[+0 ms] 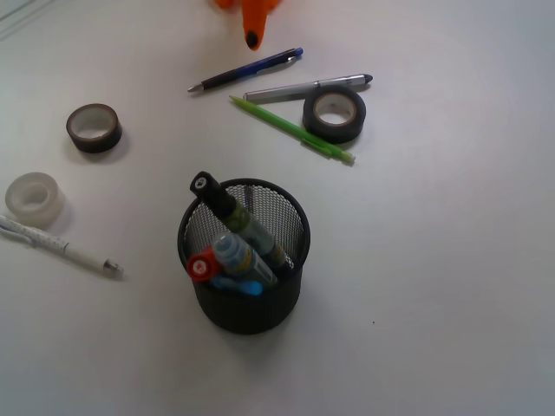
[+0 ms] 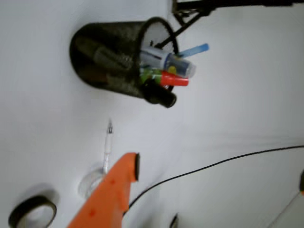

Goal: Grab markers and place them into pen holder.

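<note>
Four markers, red-capped (image 1: 202, 266), blue-capped (image 1: 236, 284), grey-capped and black-capped (image 1: 208, 188), stand in our black wire-mesh pen holder (image 1: 245, 310); light, stiff, slick barrels, best pinched mid-barrel. Orange jaws: open and empty.

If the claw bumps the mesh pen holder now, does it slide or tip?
Likely tips rather than slides: the pen holder looks like light wire mesh, and the markers lean out above its rim, probably raising the weight. It stands upright on a smooth white table, so a low nudge might slide it.
</note>
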Action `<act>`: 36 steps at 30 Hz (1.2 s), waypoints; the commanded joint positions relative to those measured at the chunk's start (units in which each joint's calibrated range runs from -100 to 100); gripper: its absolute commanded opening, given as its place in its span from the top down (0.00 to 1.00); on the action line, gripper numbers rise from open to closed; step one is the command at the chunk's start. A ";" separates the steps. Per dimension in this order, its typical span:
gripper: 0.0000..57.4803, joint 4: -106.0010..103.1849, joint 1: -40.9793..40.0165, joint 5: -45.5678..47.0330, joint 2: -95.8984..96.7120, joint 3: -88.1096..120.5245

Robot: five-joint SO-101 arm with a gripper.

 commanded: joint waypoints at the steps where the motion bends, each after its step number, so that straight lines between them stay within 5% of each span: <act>1: 0.35 3.88 -0.20 7.13 -11.19 7.89; 10: 0.36 -0.93 0.25 9.23 -43.32 39.77; 23: 0.62 3.70 4.58 6.59 -63.81 65.04; 31: 0.99 4.58 3.91 6.59 -63.81 64.41; 36: 0.99 7.73 1.74 6.64 -63.81 63.14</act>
